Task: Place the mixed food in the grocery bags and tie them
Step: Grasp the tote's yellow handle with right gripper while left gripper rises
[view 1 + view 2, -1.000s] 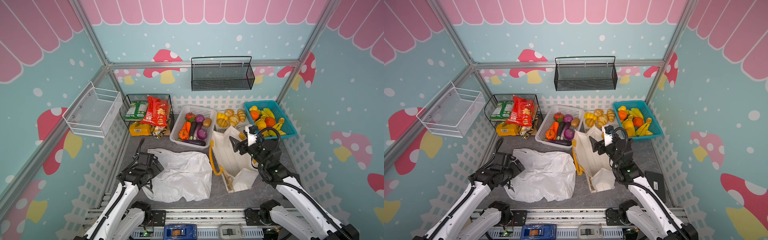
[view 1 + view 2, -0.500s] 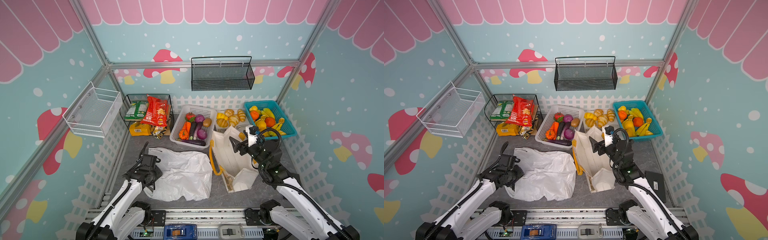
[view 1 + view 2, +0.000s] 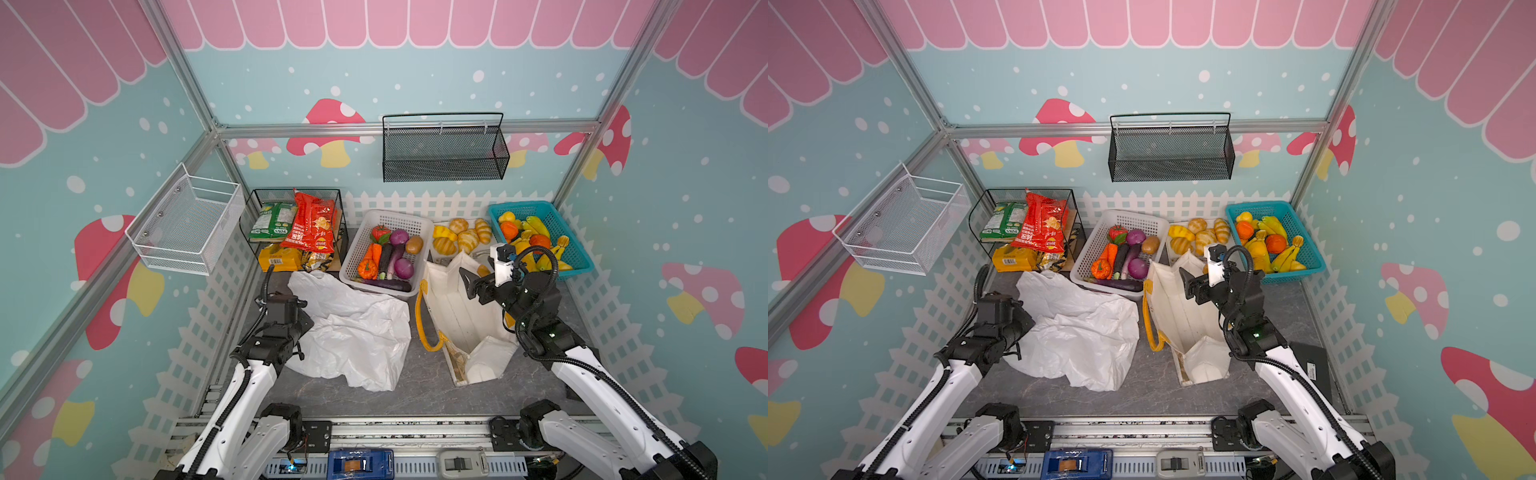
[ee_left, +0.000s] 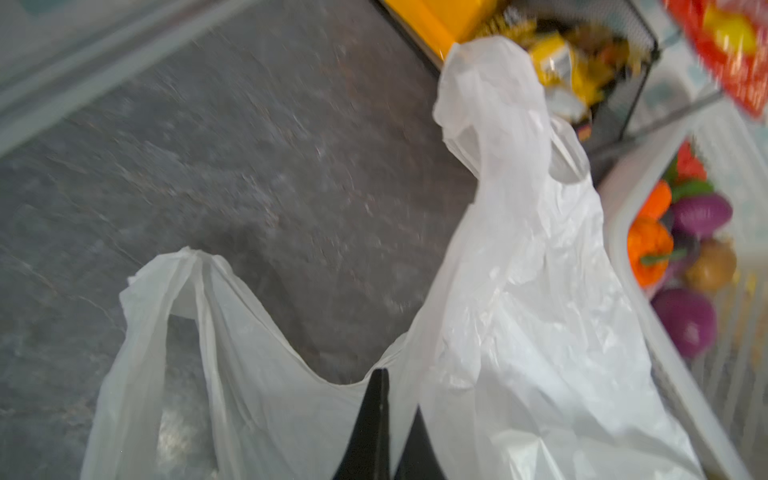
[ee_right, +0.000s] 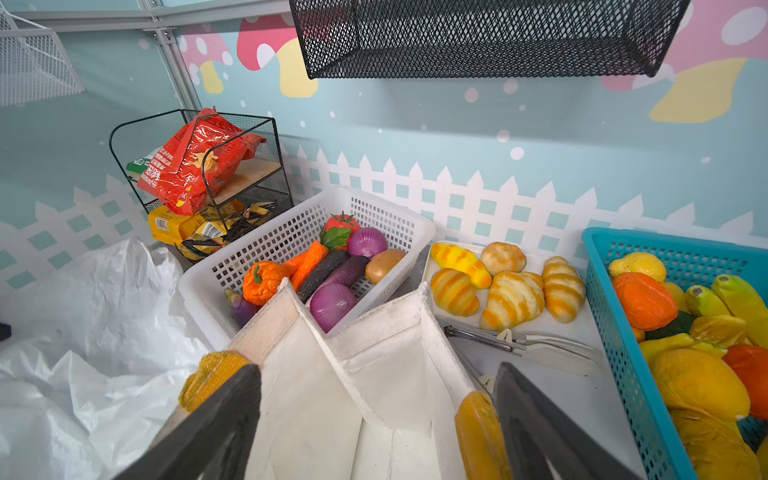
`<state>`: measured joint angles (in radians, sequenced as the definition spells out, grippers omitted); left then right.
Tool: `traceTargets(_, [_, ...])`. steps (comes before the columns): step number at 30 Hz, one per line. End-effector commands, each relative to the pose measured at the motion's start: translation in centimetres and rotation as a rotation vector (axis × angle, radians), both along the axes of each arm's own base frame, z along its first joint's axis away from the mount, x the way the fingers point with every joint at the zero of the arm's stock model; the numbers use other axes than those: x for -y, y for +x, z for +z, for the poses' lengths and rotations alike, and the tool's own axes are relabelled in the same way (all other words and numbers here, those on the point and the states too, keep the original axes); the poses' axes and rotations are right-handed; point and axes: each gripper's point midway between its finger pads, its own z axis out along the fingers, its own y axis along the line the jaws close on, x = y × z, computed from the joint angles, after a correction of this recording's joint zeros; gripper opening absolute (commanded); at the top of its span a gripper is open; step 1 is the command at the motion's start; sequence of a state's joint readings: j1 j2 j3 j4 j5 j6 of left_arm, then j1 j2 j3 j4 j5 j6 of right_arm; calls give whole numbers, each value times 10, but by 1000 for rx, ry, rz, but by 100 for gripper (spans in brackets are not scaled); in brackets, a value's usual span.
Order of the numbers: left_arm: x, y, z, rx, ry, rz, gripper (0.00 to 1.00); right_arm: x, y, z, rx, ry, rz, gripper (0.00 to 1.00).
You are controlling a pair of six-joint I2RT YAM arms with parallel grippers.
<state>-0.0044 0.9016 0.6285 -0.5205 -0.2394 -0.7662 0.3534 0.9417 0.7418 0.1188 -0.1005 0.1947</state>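
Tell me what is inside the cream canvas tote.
Only bare white lining shows inside the canvas tote; no food visible. The right pincer hides part of its far end.

Left wrist view is motion-smeared; you won't read any print. Red crisp packet (image 4: 723, 50) cut by the frame edge; patterned snack packet (image 4: 569, 62) partly behind white bag (image 4: 519, 291). Left gripper (image 4: 398, 390) tips hidden under its own wrist in both top views.

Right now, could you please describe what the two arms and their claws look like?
The left arm and right arm have white tubular links with bulky black joints, and a black cable loops along each. The left claw and right claw carry flat dark fingers that taper towards the tips. A white camera block sits on the right wrist.
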Motion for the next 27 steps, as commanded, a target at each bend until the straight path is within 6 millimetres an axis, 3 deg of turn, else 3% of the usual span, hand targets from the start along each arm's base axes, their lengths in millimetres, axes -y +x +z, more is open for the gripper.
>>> traceTargets(1, [-68,7,25,104,62,282,2,3,3,11,3,-22,-21,89])
traceTargets(3, [-98,-1,28,142,23,409,4,10,6,6,-29,-67,-64,89])
traceTargets(4, [-109,-6,31,171,8,466,15,16,6,2,-45,-93,-90,90])
traceTargets(6, [-118,-5,38,216,9,495,62,25,6,-6,-80,-145,-132,91])
traceTargets(7, [-117,-2,41,218,10,484,79,30,6,-13,-105,-172,-158,92])
traceTargets(10, [-106,13,40,179,-24,381,97,37,6,-32,-172,-213,-188,93])
traceTargets(13, [-89,22,48,151,-51,278,99,34,6,-55,-249,-231,-170,90])
traceTargets(15, [-71,28,62,170,-26,186,99,33,8,-65,-284,-242,-167,82])
traceTargets(18, [-24,39,83,194,18,-16,97,32,12,-70,-299,-247,-172,65])
traceTargets(23, [71,53,108,240,-72,-378,91,31,21,-55,-263,-233,-186,20])
traceTargets(25, [104,55,124,268,-93,-495,89,29,24,-40,-228,-211,-181,11])
traceTargets(27, [129,55,140,294,-69,-586,89,27,27,-22,-187,-188,-177,8])
